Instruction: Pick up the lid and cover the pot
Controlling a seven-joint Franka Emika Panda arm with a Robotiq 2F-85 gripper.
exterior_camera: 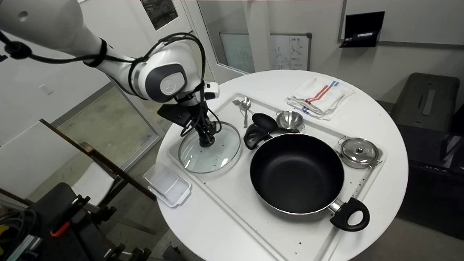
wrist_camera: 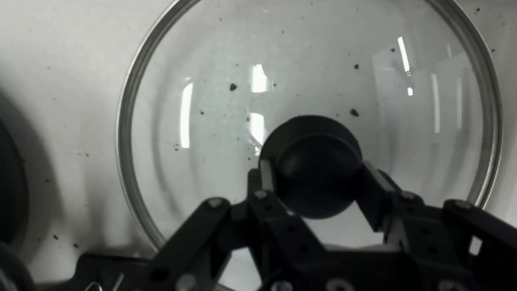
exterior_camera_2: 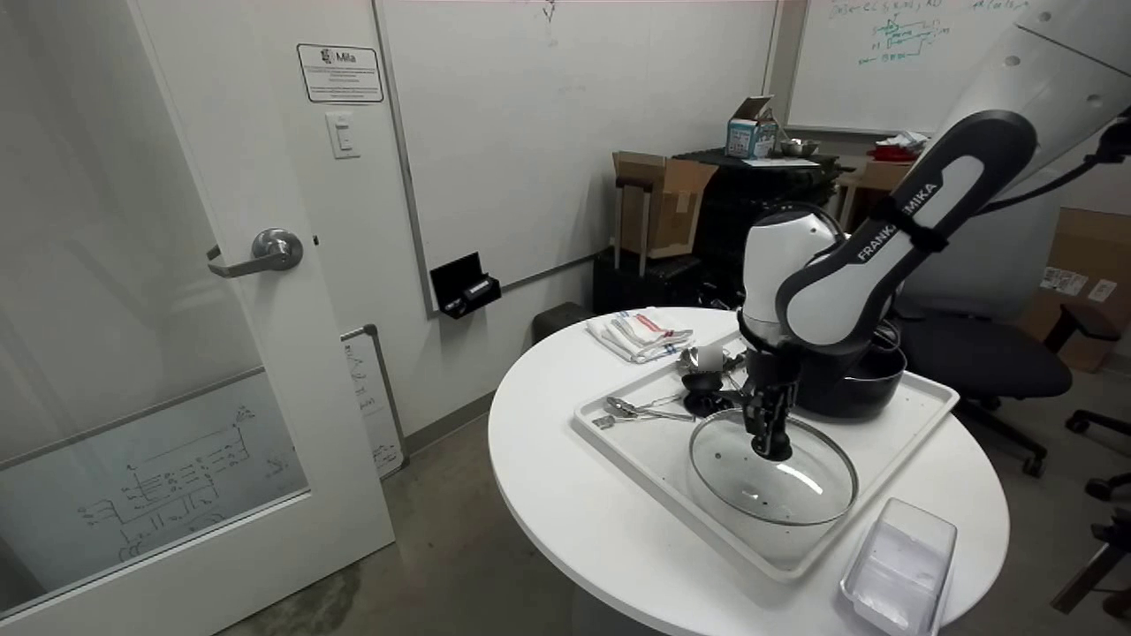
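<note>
The round clear glass lid [exterior_camera: 221, 154] has a metal rim and a black knob. It also shows in an exterior view [exterior_camera_2: 800, 490] and fills much of the wrist view [wrist_camera: 307, 76]. My gripper [exterior_camera: 207, 137] is over the lid's centre; in the wrist view my gripper [wrist_camera: 319, 173] has its fingers against both sides of the knob. The lid appears a little above the tray. The large black pot [exterior_camera: 297, 174] stands open beside the lid. It is partly hidden by the arm in an exterior view [exterior_camera_2: 861, 389]; its edge shows in the wrist view [wrist_camera: 10, 186].
A white tray [exterior_camera: 250, 224] on the round table [exterior_camera: 388, 145] bears the pot, a small lidded silvery pan [exterior_camera: 359, 152], a small metal strainer [exterior_camera: 290, 119], a black ladle [exterior_camera: 264, 122] and spoons [exterior_camera: 245, 105]. A cloth [exterior_camera: 322, 96] and a clear container [exterior_camera: 170, 186] lie outside it.
</note>
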